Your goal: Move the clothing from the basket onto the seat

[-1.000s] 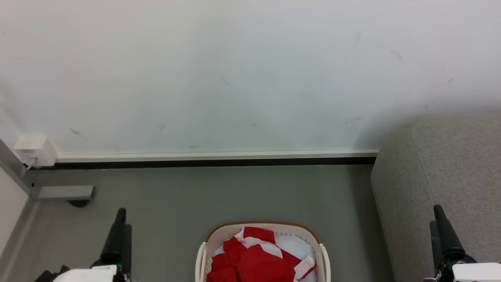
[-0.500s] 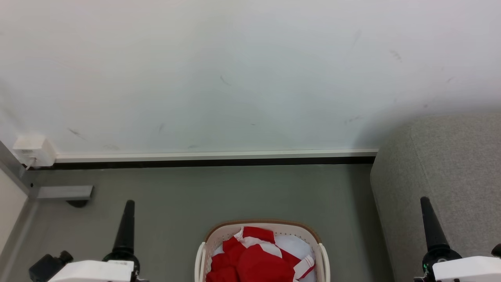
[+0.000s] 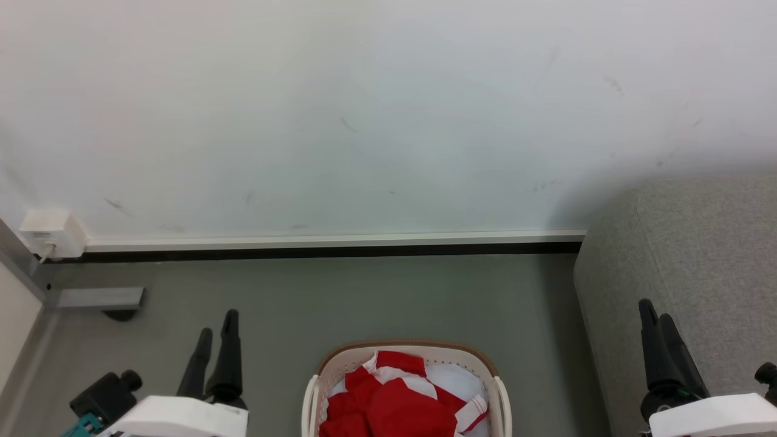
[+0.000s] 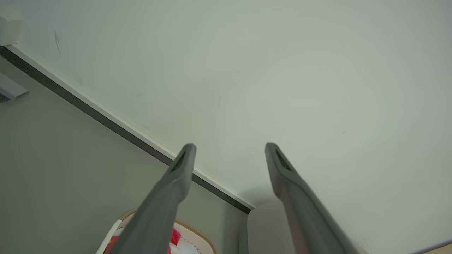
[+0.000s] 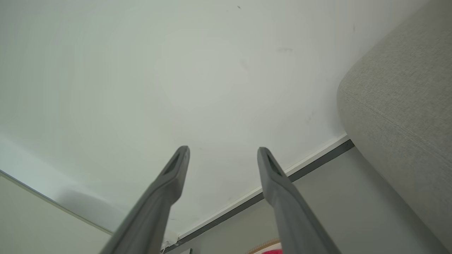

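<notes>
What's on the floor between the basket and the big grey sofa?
Nothing. In the head view, bare grey floor separates the basket from the sofa.

1. Pale white wall (image 3: 388,109), faintly scuffed, across the upper half of the frame.
2. White baseboard (image 3: 334,241) with a dark strip beneath, mid-frame.
3. Grey floor (image 3: 364,297) below.
4. White wall box (image 3: 51,232) at middle left.
</notes>
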`<state>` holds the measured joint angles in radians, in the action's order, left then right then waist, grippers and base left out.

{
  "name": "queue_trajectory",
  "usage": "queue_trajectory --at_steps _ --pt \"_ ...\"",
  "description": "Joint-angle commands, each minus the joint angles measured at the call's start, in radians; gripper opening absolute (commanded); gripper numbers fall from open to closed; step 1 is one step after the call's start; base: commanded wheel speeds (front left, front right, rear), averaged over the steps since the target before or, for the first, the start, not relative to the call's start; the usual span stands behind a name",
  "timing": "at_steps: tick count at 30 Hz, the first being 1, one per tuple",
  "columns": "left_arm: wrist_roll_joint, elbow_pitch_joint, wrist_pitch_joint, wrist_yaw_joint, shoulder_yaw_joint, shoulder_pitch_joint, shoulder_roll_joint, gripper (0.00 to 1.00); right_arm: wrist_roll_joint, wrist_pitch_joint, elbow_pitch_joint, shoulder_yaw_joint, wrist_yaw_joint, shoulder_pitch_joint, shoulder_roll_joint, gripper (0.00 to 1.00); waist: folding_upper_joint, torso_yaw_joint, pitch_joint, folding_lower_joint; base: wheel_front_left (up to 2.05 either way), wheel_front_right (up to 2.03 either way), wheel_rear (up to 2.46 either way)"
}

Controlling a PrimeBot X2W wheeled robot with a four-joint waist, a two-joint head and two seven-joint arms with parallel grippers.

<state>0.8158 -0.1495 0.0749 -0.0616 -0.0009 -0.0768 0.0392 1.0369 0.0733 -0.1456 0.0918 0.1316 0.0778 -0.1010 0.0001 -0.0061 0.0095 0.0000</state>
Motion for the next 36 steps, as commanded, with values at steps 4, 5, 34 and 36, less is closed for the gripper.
queue_trajectory --at_steps 4,5,34,36 --pt "-0.129 0.003 0.020 0.034 -0.030 -0.017 0.024 1.00 -0.108 0.021 0.019 0.006 -0.001 0.012 -0.014 1.00 -0.0001 0.002 -0.001 0.0000 0.00 0.00 0.00" --pt "-0.147 0.002 0.024 0.044 -0.037 -0.018 0.027 1.00 -0.131 0.024 0.018 0.010 -0.001 0.012 -0.016 1.00 -0.0001 0.002 -0.001 0.0000 0.00 0.00 0.00" --pt "-0.435 0.008 0.103 0.197 -0.164 -0.025 0.093 1.00 -0.491 0.101 -0.039 0.052 -0.001 0.004 -0.016 1.00 -0.0001 0.002 -0.012 0.0000 0.00 0.00 0.00" --pt "-0.453 0.008 0.106 0.202 -0.168 -0.023 0.094 1.00 -0.511 0.108 -0.045 0.051 -0.001 0.003 -0.016 1.00 -0.0001 0.002 -0.013 0.0000 0.00 0.00 0.00"
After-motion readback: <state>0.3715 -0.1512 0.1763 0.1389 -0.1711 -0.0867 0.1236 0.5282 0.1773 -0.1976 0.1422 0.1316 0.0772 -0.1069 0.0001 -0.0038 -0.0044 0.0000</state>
